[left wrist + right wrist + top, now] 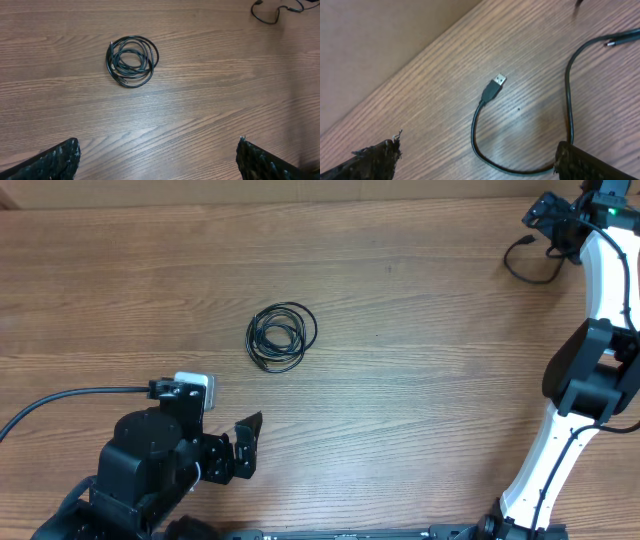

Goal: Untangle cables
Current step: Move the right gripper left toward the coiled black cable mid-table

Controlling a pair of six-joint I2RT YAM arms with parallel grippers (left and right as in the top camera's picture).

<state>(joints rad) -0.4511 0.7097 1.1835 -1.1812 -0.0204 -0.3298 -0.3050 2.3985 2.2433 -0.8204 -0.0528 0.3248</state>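
Fingers [60, 160] on both sides stand wide apart, empty: my left gripper [157, 141] faces the coiled cables [131, 61], my right gripper [479, 142] hovers over a loose cable [491, 91].

Matt wood-grain table [400, 380]; cables [272, 338] smooth black, probably rubbery plastic (USB plug [500, 79] tip shiny metal).

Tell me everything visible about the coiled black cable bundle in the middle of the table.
The coiled cable bundle is thin black cord wound into several overlapping, roughly round loops; it looks like flexible rubber or plastic. It lies flat near the middle of the wooden table. Only the table touches it. Its plug ends are too small to make out.
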